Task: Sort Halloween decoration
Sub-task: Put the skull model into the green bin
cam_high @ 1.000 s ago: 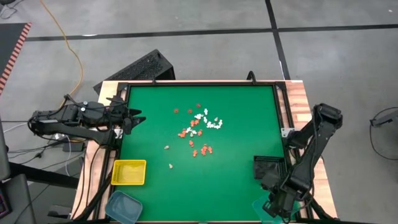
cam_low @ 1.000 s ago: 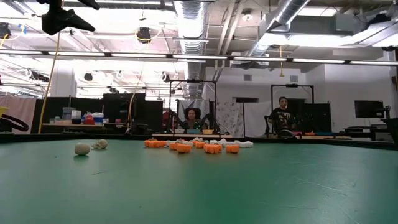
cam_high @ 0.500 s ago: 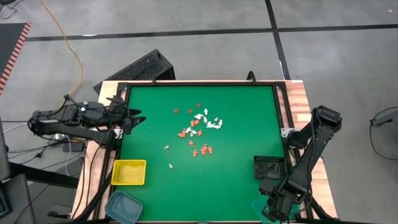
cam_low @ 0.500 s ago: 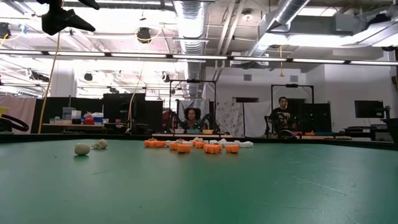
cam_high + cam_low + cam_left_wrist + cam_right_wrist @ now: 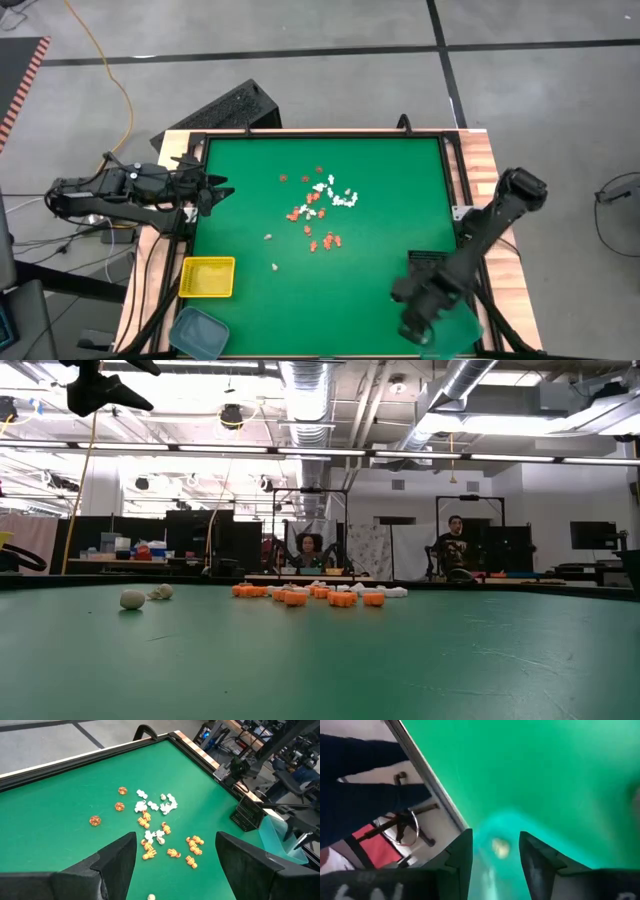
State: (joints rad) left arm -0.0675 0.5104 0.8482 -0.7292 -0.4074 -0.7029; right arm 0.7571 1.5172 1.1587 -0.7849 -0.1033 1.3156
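green table (image 5: 380, 190) | trinkets (image 5: 320, 208) mid-table | room: person (image 5: 456, 545) behind | both arms' fingers apart, empty

Two dark fingers (image 5: 457, 865) at the bottom of the frame, parted, the right gripper's own. In the gap, a small cream trinket (image 5: 500, 848) on a blurred teal tray (image 5: 492, 822). Green table (image 5: 545, 765) across the upper right. Table edge (image 5: 427, 775) running diagonally. A person's dark-trousered legs at the left; something red (image 5: 380, 847) at lower left.

Orange and white trinkets (image 5: 320, 210) clustered mid-table
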